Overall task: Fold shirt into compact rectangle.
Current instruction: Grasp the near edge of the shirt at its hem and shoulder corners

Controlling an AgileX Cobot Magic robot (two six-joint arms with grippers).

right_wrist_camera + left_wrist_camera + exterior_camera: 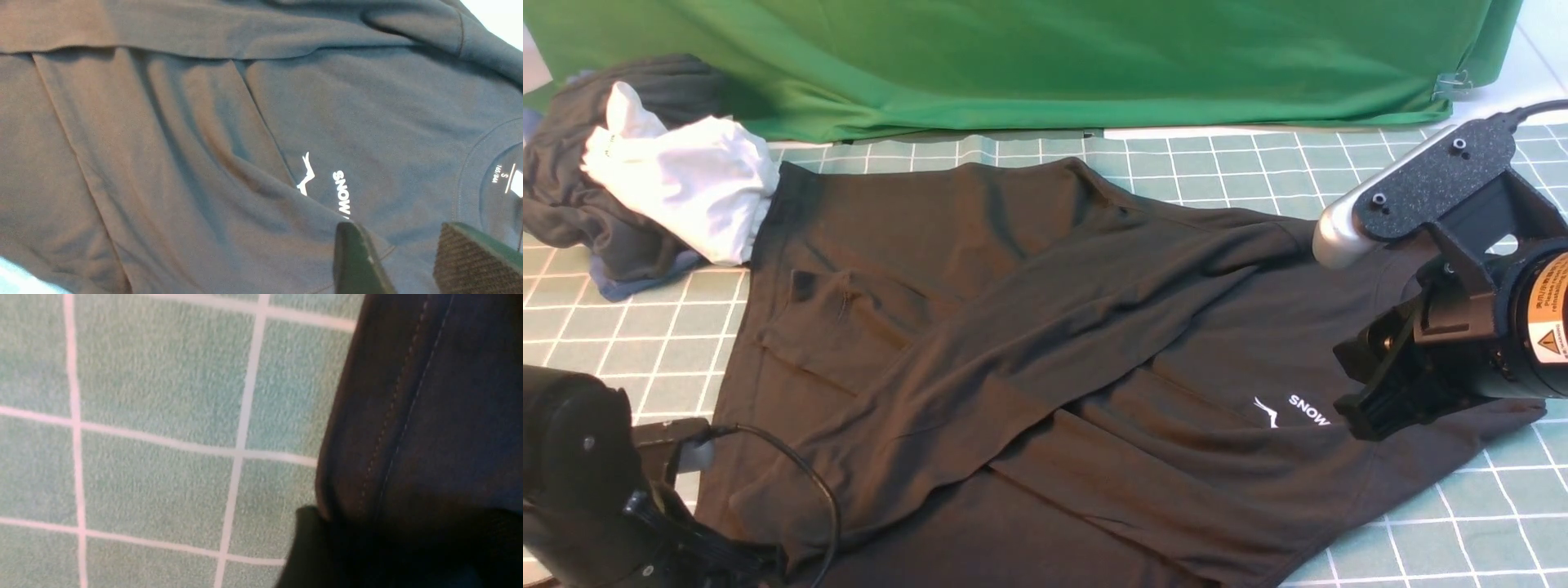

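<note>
Left fingers at the shirt hem: grip cannot be told. Right fingers are seen parted, empty. Existing creases risk being folded in.

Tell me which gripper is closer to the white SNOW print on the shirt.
Right. The right gripper hangs just beside the SNOW print, over the chest of the shirt. The left gripper sits at the garment's near left edge, far across the fabric from it.
</note>
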